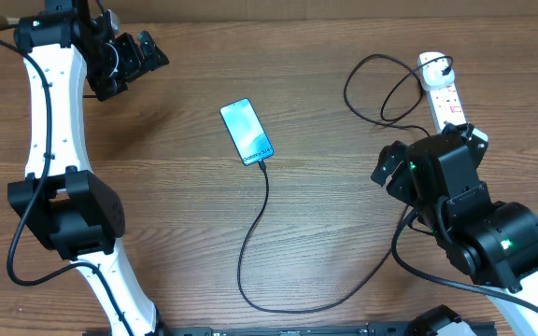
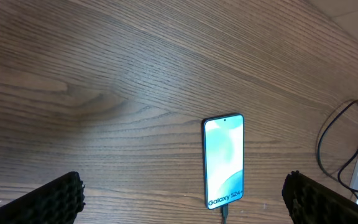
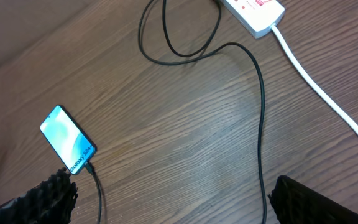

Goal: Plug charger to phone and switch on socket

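Wood-grain tabletop [image 1: 185,215]. Phone [image 1: 247,131] at frame centre, charger [image 1: 250,243] seemingly seated in its lower end. Socket [image 1: 442,93] upper right, probably still off. Left gripper [image 1: 146,54], right gripper [image 1: 392,173] agape, empty. Next: toggle socket with right gripper.

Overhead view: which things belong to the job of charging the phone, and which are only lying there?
For the job: phone, charger cable, power strip.
Only lying there: nothing.
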You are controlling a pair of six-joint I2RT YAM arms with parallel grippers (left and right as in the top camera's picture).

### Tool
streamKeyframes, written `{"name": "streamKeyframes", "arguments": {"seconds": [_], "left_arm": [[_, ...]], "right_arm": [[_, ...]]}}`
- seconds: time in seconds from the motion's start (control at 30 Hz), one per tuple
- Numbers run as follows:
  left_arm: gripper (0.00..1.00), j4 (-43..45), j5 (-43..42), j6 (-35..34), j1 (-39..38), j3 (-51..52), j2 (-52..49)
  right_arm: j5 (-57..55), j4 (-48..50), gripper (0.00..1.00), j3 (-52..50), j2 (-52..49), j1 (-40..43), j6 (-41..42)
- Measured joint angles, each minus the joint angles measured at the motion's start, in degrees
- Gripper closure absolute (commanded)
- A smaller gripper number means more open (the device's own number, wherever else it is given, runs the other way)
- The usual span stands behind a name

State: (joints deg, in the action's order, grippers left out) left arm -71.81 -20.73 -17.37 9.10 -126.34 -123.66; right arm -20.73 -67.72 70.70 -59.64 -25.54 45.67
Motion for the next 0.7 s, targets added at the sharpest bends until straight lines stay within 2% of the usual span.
{"name": "streamKeyframes", "arguments": {"seconds": [0.23,0.33,0.5,0.7], "left_arm": [[0.0,0.0,0.0,0.0,0.0,0.0,0.0],[0.0,0.0,0.0,0.0,0.0,0.0,0.0],[0.0,0.0,0.0,0.0,0.0,0.0,0.0],[0.0,0.0,0.0,0.0,0.0,0.0,0.0]], "right_arm": [[0.0,1.4,0.0,0.0,0.0,0.0,-2.7],[0.0,5.0,0.0,-0.3,0.0,0.0,-6.1],[1.4,15.4,0.0,-4.9,1.3,0.3,-15.6],[6.7,31.9,0.0,-16.8,6.7,4.1,-26.4]]}}
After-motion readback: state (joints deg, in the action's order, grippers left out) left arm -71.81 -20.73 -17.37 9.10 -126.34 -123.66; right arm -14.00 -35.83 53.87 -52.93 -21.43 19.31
